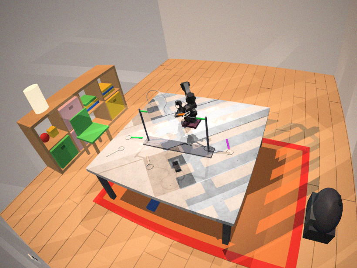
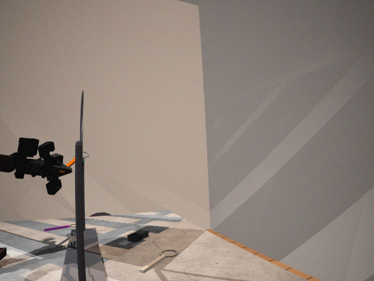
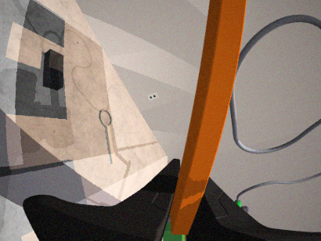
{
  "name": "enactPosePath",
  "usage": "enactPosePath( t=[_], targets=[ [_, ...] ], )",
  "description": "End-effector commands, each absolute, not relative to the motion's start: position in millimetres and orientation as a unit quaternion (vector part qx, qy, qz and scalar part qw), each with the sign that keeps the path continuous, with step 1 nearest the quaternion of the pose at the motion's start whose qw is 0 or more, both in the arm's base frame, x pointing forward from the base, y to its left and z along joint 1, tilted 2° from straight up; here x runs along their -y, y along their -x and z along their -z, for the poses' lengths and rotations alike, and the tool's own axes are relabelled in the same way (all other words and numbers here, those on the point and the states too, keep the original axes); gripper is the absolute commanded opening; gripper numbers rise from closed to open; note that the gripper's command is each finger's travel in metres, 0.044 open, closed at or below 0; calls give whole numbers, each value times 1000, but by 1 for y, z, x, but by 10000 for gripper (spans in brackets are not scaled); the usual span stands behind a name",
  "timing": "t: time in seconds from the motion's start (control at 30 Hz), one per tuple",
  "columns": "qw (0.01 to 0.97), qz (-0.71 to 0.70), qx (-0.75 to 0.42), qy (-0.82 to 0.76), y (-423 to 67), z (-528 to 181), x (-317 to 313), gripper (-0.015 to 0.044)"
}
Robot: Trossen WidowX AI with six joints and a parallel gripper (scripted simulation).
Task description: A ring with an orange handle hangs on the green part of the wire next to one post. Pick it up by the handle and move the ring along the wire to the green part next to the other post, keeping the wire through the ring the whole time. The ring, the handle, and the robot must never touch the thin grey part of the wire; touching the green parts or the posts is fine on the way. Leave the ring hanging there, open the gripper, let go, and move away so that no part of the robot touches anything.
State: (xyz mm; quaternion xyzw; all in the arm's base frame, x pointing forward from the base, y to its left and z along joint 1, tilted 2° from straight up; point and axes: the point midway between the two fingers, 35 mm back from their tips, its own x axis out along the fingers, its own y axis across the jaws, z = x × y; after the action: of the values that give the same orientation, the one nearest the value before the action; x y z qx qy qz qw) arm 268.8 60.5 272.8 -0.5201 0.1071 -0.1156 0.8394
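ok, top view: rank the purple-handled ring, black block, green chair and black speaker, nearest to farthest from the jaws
The gripper is shut on the orange handle.
1. Purple-handled ring: on the table, past the right post.
2. Black block: on the table, toward its near edge.
3. Green chair: off the table's left side, by the shelf.
4. Black speaker: on the floor, far right corner.
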Motion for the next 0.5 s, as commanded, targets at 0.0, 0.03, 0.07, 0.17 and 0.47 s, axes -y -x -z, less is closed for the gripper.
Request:
enactPosePath(
  t=[0.0, 0.03, 0.07, 0.17, 0.47],
  targets=[
    [865, 98, -112, 478, -271, -257, -69, -150],
    [871, 95, -114, 467, -271, -253, -71, -150],
    [877, 92, -117, 457, -271, -250, -73, -150],
    [893, 84, -125, 424, -270, -241, -81, -150],
    [932, 61, -147, 325, -267, -217, -107, -150]
  ],
)
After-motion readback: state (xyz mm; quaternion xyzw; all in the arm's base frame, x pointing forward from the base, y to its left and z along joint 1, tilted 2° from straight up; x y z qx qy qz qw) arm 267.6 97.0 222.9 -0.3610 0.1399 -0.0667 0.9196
